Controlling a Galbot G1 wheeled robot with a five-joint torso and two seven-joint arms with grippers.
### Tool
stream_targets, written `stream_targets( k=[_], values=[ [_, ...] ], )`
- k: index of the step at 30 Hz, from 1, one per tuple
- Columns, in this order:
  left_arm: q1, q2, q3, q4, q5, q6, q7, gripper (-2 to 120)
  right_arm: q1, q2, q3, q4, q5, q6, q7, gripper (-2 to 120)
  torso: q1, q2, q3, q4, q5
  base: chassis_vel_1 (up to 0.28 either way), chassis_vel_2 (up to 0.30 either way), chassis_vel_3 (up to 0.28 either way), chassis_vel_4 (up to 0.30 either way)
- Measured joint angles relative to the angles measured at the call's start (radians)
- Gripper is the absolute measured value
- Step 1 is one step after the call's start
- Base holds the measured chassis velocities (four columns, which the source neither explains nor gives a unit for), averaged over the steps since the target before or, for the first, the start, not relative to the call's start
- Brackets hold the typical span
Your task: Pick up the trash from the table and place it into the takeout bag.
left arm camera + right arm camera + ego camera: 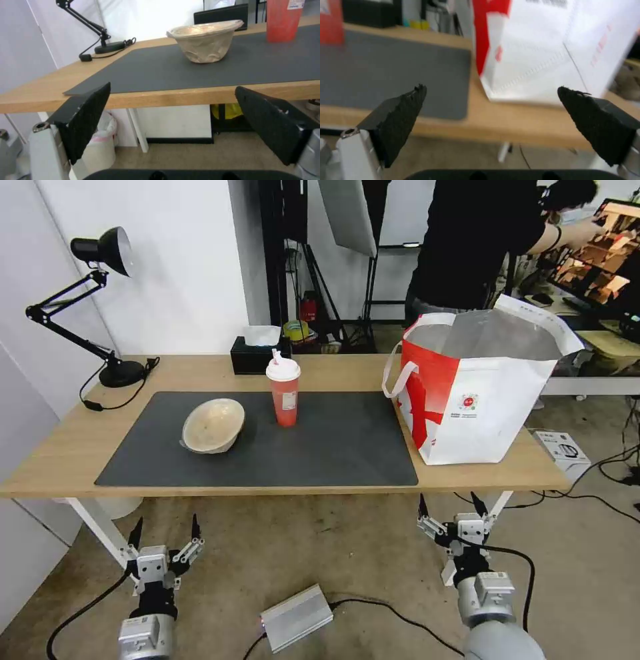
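both tools are in front of the table's (60,447) front edge with fingers spread and nothing held, the left tool (167,532) before the left end, the right tool (451,508) before the bag (493,407). on the mat (333,447), the beige bowl (213,425) lies tilted beside the upright red cup (285,393). the bag stands open at the right end.

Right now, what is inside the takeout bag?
The takeout bag stands open on the table; only silver foil lining shows inside. Its walls hide the bottom, so any contents cannot be seen.
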Motion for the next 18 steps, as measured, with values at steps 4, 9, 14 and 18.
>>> stream_targets(
  k=[4,9,14,18],
  values=[
    [-0.005,0.003,0.0,0.0,-0.001,0.001,0.0,100,0.098,-0.047,-0.034,0.0,0.029,0.006,-0.04,100,0.0,0.0,0.0,0.0001,0.0,0.0,0.0,0.0,0.0],
    [-0.019,0.013,0.005,0.005,-0.001,0.004,0.0,100,0.211,-0.103,-0.073,0.005,0.093,0.0,-0.092,100,0.0,0.0,0.0,0.0004,0.0,0.0,0.0,0.0,0.0],
    [-0.038,0.029,0.016,0.013,-0.002,0.016,0.003,100,0.299,-0.144,-0.109,0.003,0.158,-0.01,-0.145,100,0.0,0.0,0.0,-0.0001,-0.0001,0.0,0.0,0.0,0.0],
    [-0.044,0.031,0.016,0.014,-0.002,0.022,0.004,100,0.418,-0.154,-0.176,-0.024,0.237,-0.041,-0.178,100,0.0,0.0,0.0,0.0003,-0.0001,0.0,0.0,0.0,0.0]
  ],
)
